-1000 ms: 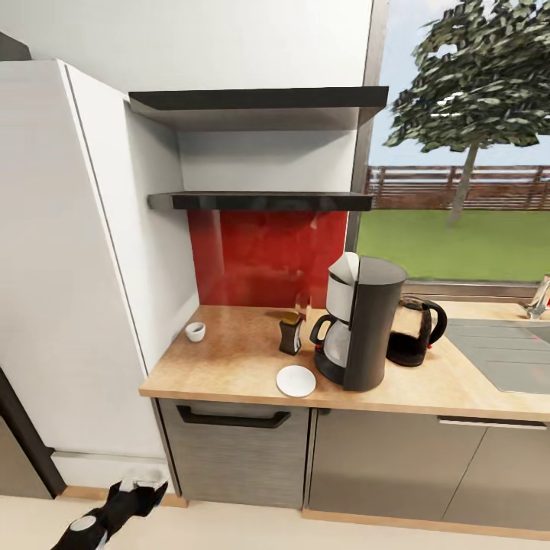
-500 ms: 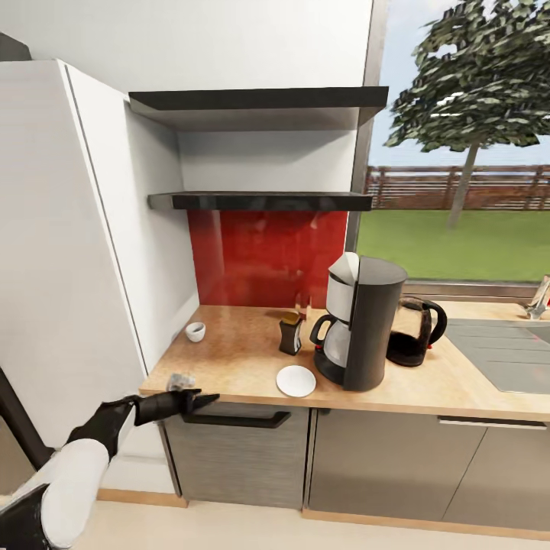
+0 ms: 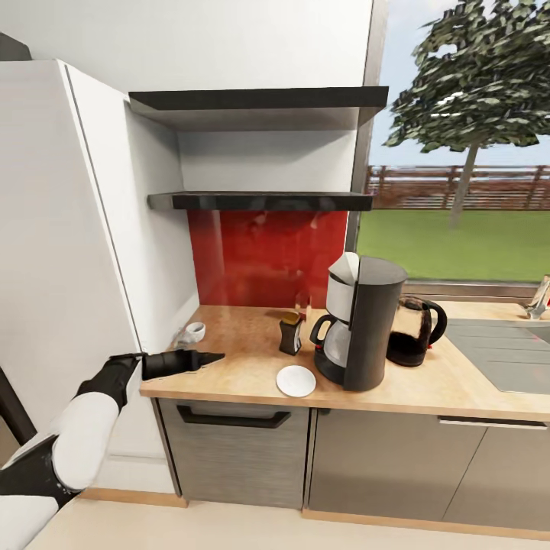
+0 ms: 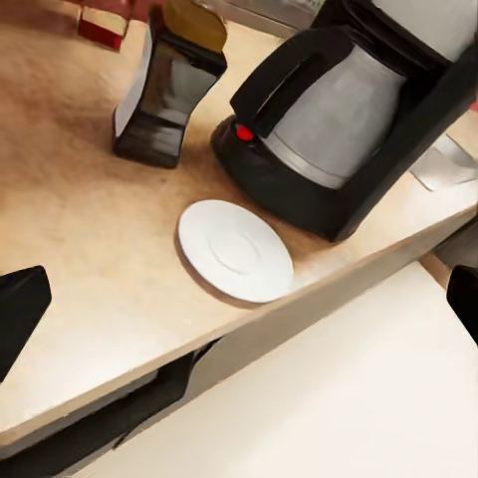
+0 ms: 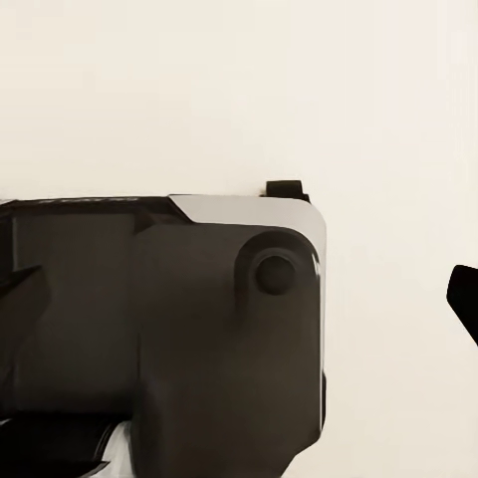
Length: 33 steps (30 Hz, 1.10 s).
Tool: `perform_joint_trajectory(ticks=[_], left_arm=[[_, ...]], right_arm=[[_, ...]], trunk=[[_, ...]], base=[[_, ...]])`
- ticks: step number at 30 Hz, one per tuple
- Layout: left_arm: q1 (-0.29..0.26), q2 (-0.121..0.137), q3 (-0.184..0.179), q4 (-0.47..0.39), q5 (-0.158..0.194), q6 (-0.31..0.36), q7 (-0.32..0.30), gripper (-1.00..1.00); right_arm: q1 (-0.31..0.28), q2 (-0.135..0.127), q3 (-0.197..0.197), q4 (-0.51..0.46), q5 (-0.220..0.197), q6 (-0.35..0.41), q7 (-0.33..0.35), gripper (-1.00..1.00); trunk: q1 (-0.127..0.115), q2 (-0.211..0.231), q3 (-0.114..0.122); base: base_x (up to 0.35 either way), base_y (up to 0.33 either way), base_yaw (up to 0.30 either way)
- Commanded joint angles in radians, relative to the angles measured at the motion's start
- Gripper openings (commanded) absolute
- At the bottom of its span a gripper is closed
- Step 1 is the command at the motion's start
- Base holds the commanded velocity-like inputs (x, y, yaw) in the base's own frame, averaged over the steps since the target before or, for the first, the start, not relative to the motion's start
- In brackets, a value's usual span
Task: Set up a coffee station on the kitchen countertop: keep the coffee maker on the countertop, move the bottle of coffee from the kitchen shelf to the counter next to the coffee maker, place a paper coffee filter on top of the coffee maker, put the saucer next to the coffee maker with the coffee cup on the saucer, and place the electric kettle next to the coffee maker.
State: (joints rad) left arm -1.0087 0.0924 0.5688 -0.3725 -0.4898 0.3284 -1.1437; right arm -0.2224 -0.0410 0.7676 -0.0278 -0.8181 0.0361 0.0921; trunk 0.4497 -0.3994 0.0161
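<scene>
Head view: wooden countertop [image 3: 244, 359] under dark shelves [image 3: 260, 200]; left gripper [image 3: 200, 357] jaws apart; right's unclear.

A big dark block of the robot's body [image 5: 159, 349] sits low in this picture; it has a pale grey edge along its top and side, and a round black knob [image 5: 275, 273] near its corner. Behind it there is a plain cream floor [image 5: 299, 90]; one black fingertip [image 5: 464, 299] of the right gripper pokes in at the edge.
</scene>
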Motion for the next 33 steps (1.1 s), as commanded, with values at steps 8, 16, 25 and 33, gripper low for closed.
perform_joint_trajectory(ticks=[8,16,25,33], left_arm=[[-0.071,-0.058,0.007,-0.008,-0.009,0.012,0.425,1.00],[-0.062,-0.158,-0.026,-0.032,-0.015,0.005,0.863,1.00],[-0.057,-0.154,-0.056,-0.033,-0.016,0.010,0.871,1.00],[-0.055,-0.151,-0.058,-0.033,-0.018,0.011,0.871,1.00]], right_arm=[[0.000,0.001,0.008,-0.004,-0.010,0.005,0.003,1.00],[0.000,-0.001,0.007,-0.002,-0.010,0.004,0.003,1.00],[0.000,-0.012,0.008,0.002,-0.006,0.006,0.001,1.00],[0.000,-0.015,0.009,0.002,-0.006,0.007,0.001,1.00]], trunk=[[0.000,-0.001,-0.001],[0.000,-0.001,-0.001],[0.000,-0.001,-0.001],[0.000,-0.001,-0.001]], base=[[0.000,0.000,0.000],[0.000,0.000,0.000],[0.187,0.000,0.000],[0.332,0.002,0.000]])
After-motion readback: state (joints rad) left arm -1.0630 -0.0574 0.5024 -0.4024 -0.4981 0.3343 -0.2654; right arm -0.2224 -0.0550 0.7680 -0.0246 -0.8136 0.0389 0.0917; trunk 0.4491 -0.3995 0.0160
